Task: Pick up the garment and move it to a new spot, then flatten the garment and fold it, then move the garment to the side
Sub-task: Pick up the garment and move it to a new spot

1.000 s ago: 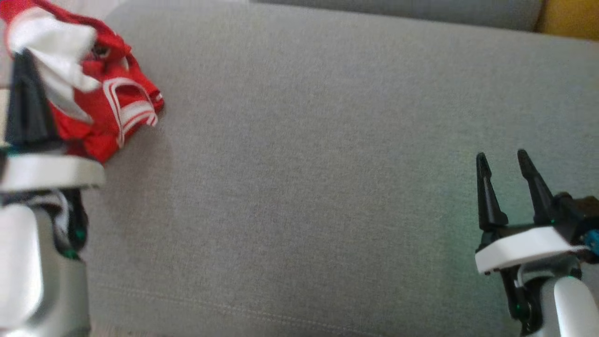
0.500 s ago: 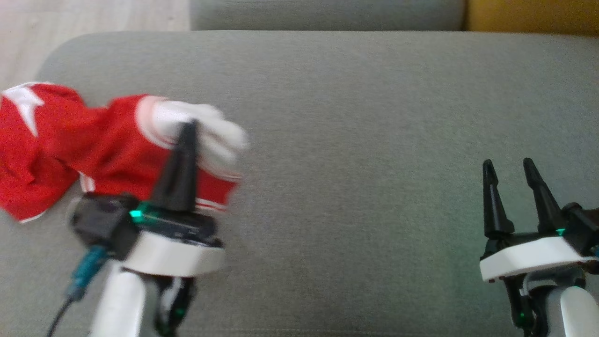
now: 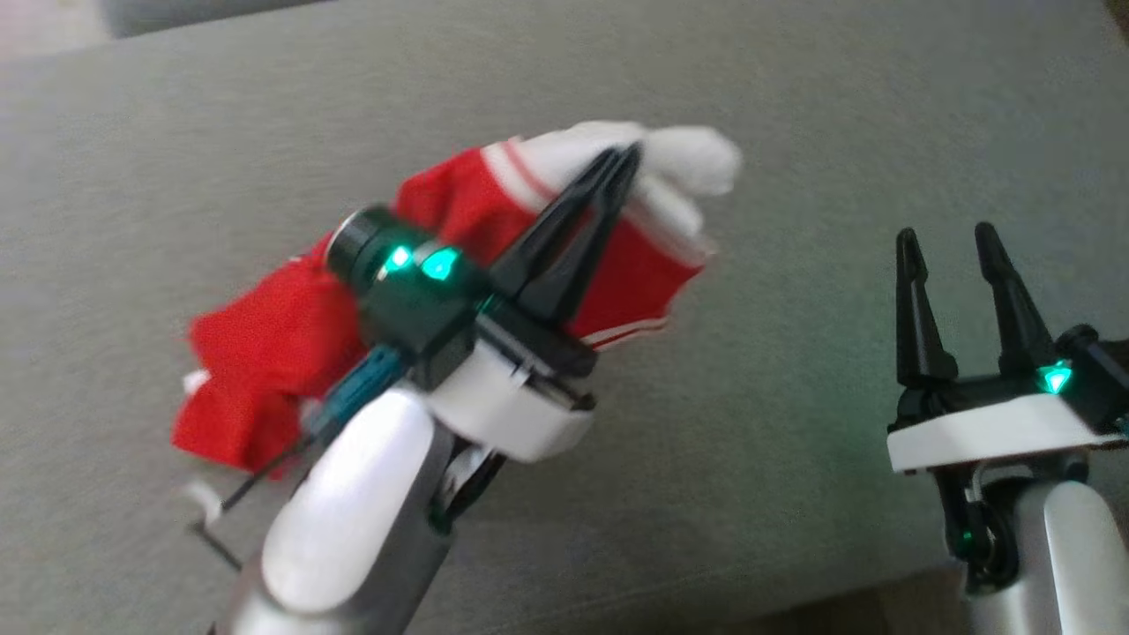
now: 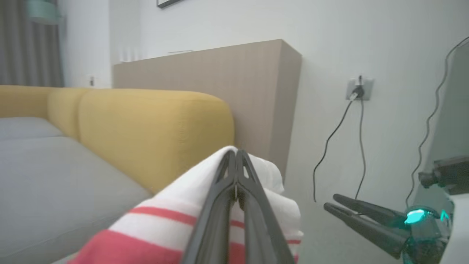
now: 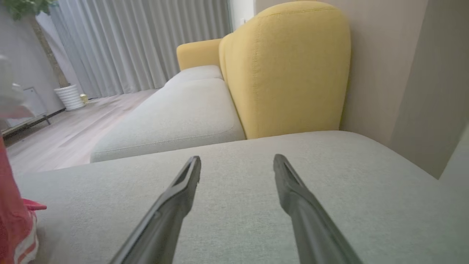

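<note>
A red garment [image 3: 291,335] with a white, red-striped end hangs bunched from the left hand [image 3: 622,163] above a grey sofa cushion [image 3: 794,88]. The hand's two dark fingers are pressed together on the white end, holding it raised over the cushion's middle. The red bulk trails lower toward the cushion's left side, and whether it touches the cushion is unclear. Pinching one end likely lets the cloth be carried to a new spot. The right hand [image 3: 944,234] hovers over the cushion's right side, fingers apart and empty, probably kept clear until flattening needs a second grip. A yellow backrest [image 5: 285,66] stands at the cushion's far edge.
</note>
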Motion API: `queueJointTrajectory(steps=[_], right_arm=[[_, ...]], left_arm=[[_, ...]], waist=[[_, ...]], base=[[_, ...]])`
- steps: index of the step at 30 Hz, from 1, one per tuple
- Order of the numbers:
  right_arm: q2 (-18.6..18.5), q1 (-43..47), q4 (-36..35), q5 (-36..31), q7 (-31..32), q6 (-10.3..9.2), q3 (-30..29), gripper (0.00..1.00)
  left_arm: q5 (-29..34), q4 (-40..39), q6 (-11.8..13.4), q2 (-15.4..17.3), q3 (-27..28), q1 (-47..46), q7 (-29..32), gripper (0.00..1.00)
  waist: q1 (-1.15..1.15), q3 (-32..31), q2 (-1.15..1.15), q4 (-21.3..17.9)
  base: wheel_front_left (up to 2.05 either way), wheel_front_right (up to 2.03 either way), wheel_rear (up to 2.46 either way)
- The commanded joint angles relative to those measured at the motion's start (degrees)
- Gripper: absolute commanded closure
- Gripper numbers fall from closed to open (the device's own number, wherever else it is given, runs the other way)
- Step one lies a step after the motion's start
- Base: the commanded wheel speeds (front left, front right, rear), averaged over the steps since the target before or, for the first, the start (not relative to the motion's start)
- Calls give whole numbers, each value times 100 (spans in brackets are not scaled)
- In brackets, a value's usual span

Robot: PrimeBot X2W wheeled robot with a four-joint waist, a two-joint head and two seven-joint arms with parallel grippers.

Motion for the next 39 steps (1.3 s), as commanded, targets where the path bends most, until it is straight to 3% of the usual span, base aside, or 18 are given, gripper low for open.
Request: queueJointTrajectory(steps=[1,8,16,17,18,25,30,39], right_arm=[[-31,-233,-173,89,-85,43,167,0],[-31,-392,-16,284,-314,43,236,0],[-31,-521,282,393,-529,43,274,0],[-31,-537,319,402,-539,43,275,0],[-31,-552,353,405,-547,43,272,0],[-31,-569,511,250,-511,43,182,0],[-31,-509,492,139,-403,43,111,0],[-31,-302,320,-91,-96,43,-26,0]], left_arm=[[-95,-99,12,-37,38,-422,-80,100],[-420,1012,160,-39,-624,-1064,64,100],[-427,2533,39,-39,-1232,-1472,482,100],[-440,2623,31,-39,-1279,-1511,478,56],[-444,2683,30,-40,-1316,-1551,438,0],[-462,2712,153,-40,-1459,-1536,-38,0],[-504,2395,424,67,-1204,-1366,-269,0],[-825,1436,1400,798,276,-414,-409,0]], waist=[[0,450,0,-582],[0,957,0,-1087],[0,1175,0,-1118],[0,1165,0,-1089],[0,1149,0,-1055],[0,739,0,-652],[0,466,0,-339],[0,-49,0,447]], base=[[0,0,0],[0,0,0],[0,0,0],[0,0,0],[0,0,0],[0,0,0],[0,0,0],[0,0,0]])
